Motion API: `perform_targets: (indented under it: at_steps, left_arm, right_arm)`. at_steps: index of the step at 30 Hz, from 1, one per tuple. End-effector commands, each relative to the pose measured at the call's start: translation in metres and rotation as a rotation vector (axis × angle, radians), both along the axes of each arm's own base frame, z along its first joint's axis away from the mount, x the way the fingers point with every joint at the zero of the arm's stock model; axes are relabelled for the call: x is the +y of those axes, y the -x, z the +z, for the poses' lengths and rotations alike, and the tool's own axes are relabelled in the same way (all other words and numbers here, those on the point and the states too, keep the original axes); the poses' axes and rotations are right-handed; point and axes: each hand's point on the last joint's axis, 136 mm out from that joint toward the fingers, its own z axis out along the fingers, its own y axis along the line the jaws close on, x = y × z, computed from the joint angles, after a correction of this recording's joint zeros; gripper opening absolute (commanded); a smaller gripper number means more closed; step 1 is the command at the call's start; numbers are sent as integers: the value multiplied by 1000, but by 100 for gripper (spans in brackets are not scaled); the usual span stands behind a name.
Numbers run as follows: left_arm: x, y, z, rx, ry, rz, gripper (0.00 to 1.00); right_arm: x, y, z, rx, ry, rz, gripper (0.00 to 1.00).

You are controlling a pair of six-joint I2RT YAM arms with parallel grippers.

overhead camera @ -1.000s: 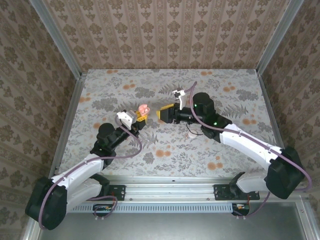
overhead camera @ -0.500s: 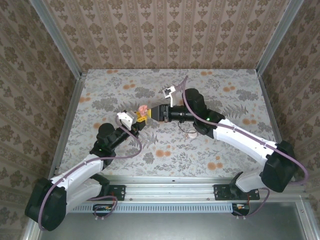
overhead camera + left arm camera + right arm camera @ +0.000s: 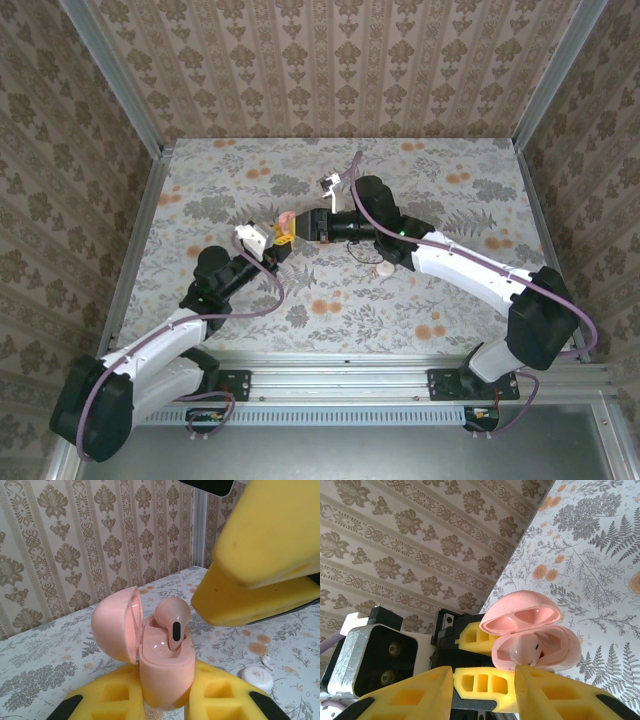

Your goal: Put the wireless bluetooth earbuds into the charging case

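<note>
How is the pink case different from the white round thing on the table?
The pink case is held up by the left gripper; the white disc lies on the table. The pink case is open, a pink earbud standing in it; the white disc has a tiny white earbud lying beside it. Both are smooth and rounded.

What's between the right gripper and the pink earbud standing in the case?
Nothing: the left wrist view shows a narrow bare gap between the right gripper and the pink earbud.
</note>
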Motion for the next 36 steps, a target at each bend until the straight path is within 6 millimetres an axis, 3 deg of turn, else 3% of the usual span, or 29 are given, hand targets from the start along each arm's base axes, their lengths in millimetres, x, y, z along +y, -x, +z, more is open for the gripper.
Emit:
perform_targets:
  at_steps: [1, 14, 36]
  left_arm:
    - [-3, 3, 18, -48, 20, -21, 7]
    - [-5, 5, 22, -54, 25, -35, 7]
    - [-8, 8, 19, -43, 17, -59, 7]
  right_arm:
    - [6, -2, 14, -20, -30, 4, 38]
    - [3, -12, 7, -23, -5, -33, 38]
    - [9, -13, 16, -55, -35, 11, 37]
